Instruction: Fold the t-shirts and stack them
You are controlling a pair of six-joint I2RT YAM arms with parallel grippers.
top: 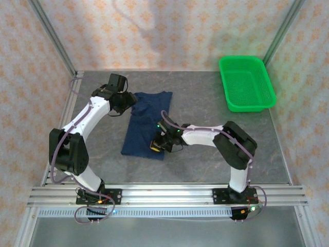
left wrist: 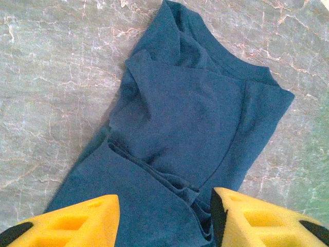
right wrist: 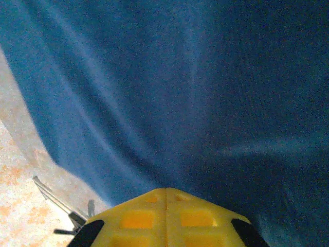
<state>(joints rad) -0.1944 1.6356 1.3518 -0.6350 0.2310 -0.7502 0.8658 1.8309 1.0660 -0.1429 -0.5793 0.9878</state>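
We see a bright green plastic mesh basket (top: pixel 252 107) standing upright, open side up, near the far right corner of the worktop (top: pixel 195 98). The worktop is a grey surface veined like marble. Along its near edge runs a set of aluminium rails (top: pixel 164 194), laid side by side. Slim metal posts (top: pixel 51 36) rise from the far corners. Walls (top: pixel 169 31) papered in a pale orange floral pattern close the worktop in at the far edge and both sides.

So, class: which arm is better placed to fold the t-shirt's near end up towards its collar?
Probably the right: the right gripper is shut on the navy t-shirt at its near end, cloth drawn taut. The left gripper hangs open over the far end, gripping nothing.
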